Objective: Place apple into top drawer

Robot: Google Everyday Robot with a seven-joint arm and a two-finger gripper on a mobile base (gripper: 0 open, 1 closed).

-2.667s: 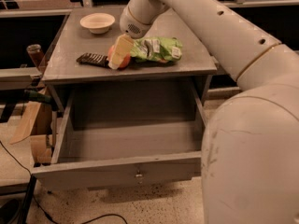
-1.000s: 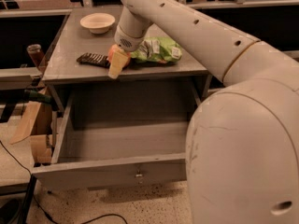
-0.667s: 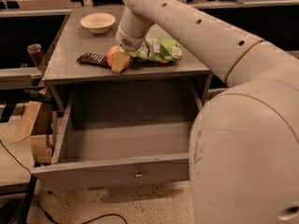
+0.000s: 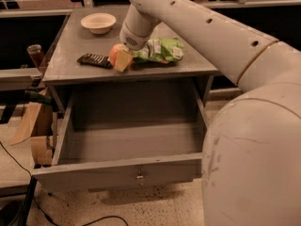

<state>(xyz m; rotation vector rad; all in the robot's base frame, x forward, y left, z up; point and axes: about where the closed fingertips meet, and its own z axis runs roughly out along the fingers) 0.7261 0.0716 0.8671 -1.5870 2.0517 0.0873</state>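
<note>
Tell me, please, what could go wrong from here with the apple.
The gripper is at the apple near the front edge of the tabletop; a weak hold might let it roll off and bounce past the open top drawer. The dark wrapper and green bag lie close beside it and could be dragged along.

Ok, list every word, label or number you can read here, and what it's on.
Green snack bag: white print patches, too blurred to read.
Dark bar wrapper: pale stripes, nothing legible.
Top drawer: no lettering shows.
Hand, at the apple on the tabletop: no markings.
</note>
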